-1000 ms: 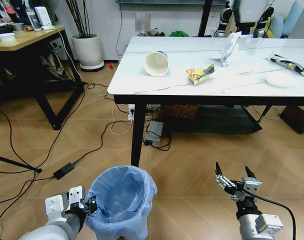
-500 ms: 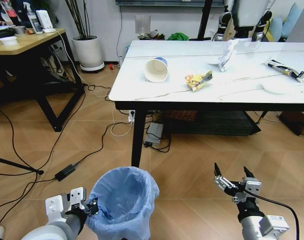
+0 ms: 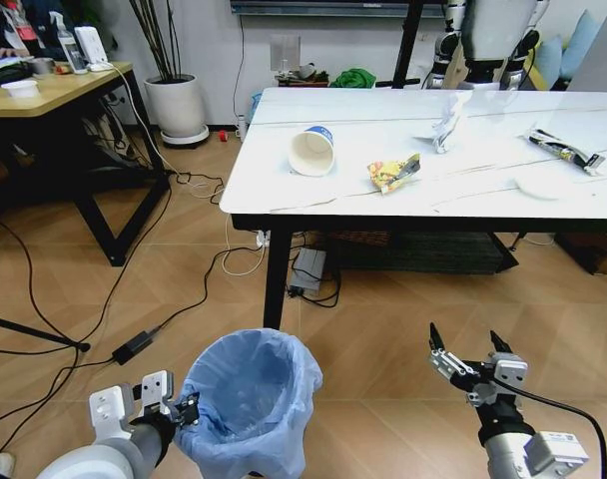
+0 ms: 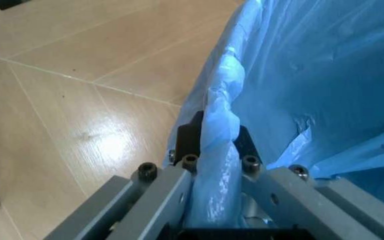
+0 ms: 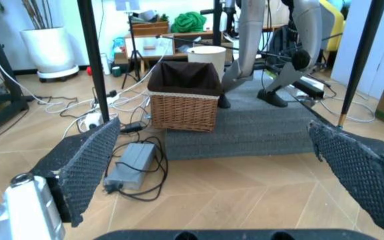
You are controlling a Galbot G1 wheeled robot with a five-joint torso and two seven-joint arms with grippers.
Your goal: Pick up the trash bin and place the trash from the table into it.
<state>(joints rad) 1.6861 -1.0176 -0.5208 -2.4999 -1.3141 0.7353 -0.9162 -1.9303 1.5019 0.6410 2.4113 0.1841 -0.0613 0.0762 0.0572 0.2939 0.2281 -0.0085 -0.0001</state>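
The trash bin (image 3: 250, 399), lined with a crinkly light-blue bag, sits low in front of me over the wood floor. My left gripper (image 3: 181, 409) is shut on its near-left rim; the left wrist view shows its black fingers (image 4: 187, 141) pinching the bag-covered rim (image 4: 220, 165). My right gripper (image 3: 466, 352) hangs open over the floor to the right, with nothing between its mesh pads (image 5: 85, 165). On the marble table (image 3: 274, 195) lie a tipped blue-and-white paper cup (image 3: 311, 152), a yellow snack wrapper (image 3: 394, 172), a crumpled white paper (image 3: 445, 122), a black-white stick wrapper (image 3: 561, 148) and a white lid (image 3: 539, 185).
A wooden desk (image 3: 54, 85) stands at the left with a white plant pot (image 3: 176, 103) behind it. Cables and a power brick (image 3: 134, 344) trail across the floor. Under the table are a wicker basket (image 5: 184, 102) and a grey adapter (image 5: 130, 162). Another robot (image 3: 488, 35) stands beyond the table.
The whole head view has shifted, with the table now sitting slightly farther and lower in the picture. The bin stays in my left gripper's hold. The right gripper stays open.
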